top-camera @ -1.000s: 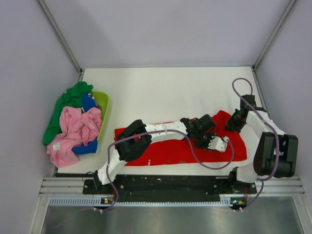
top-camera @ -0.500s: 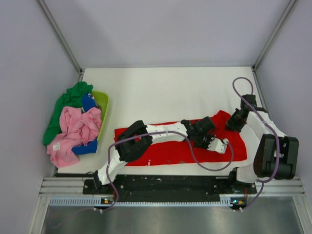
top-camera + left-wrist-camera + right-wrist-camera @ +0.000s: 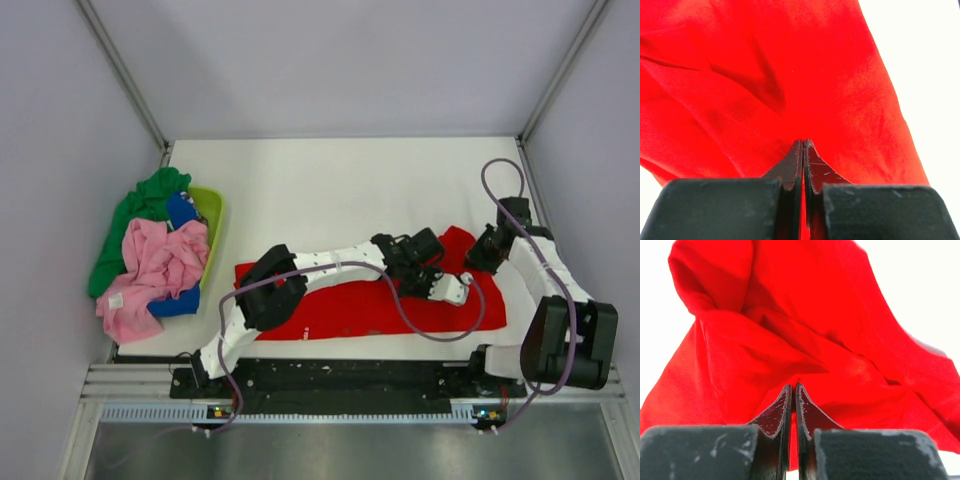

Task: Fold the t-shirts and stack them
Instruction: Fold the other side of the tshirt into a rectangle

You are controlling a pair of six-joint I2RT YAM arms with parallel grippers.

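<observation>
**Two-point clamp on the red t-shirt [image 3: 340, 310]**

The table [image 3: 330, 180] is carrying the red t-shirt, which is lying beneath both grippers and spreading away ahead of their fingertips. The pink, green and blue t-shirts [image 3: 150, 260] are sitting heaped on the basket [image 3: 212, 215], well to the left of the left gripper [image 3: 803, 142]. It and the right gripper [image 3: 792, 386] are each pinching red cloth, jaws closed.
</observation>
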